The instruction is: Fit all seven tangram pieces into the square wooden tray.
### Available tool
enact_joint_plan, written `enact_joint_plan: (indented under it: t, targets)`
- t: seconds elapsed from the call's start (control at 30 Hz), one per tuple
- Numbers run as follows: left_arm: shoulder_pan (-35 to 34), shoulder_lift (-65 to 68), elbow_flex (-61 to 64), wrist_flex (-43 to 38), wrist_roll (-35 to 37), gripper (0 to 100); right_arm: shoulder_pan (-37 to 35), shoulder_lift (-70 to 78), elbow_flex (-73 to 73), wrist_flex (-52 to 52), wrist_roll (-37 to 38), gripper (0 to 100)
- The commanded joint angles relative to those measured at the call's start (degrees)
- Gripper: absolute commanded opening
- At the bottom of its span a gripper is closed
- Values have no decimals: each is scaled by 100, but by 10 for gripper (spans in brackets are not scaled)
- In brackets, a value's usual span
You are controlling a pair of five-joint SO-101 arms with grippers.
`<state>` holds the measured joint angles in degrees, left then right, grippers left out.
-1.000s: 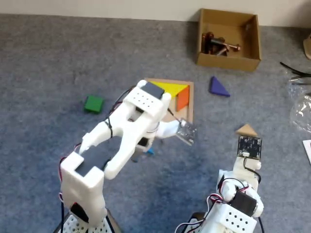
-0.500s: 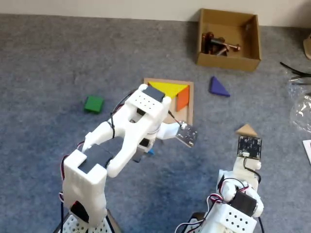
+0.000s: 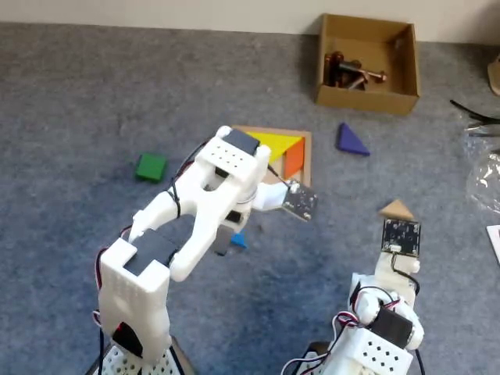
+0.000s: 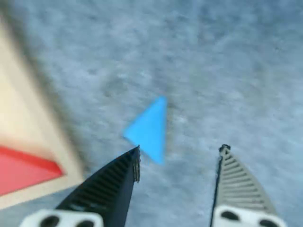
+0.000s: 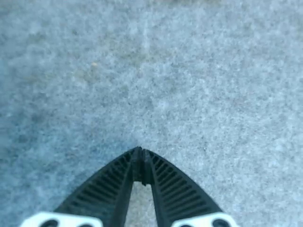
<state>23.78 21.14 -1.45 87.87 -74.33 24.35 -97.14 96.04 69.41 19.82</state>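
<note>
The left arm (image 3: 203, 211) covers most of the wooden tray (image 3: 308, 160) and part of the blue triangle (image 3: 239, 241) just beside the tray's near edge. In the left wrist view the tray's corner is blurred and cut off, as is the red piece (image 4: 23, 168) inside it. Beyond the tray, the cardboard box (image 3: 367, 98) holds things too small to tell

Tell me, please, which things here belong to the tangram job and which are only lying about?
Job: wooden tray, yellow triangle, orange piece, red piece, blue triangle, purple triangle, green square, tan triangle.

Lying about: cardboard box with metal parts, clear plastic.
</note>
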Motion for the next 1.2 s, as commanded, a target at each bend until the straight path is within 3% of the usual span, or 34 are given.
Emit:
enact_joint_plan:
  t: [0.0, 0.2, 1.17]
  targets:
    - [-207, -57, -242, -457, -264, 256, 84, -84, 664, -101, -9, 5]
    - [-180, 75, -242, -914, 211, 258, 84, -84, 664, -101, -9, 5]
    - [242, 567, -242, -905, 378, 255, 84, -84, 664, -101, -9, 5]
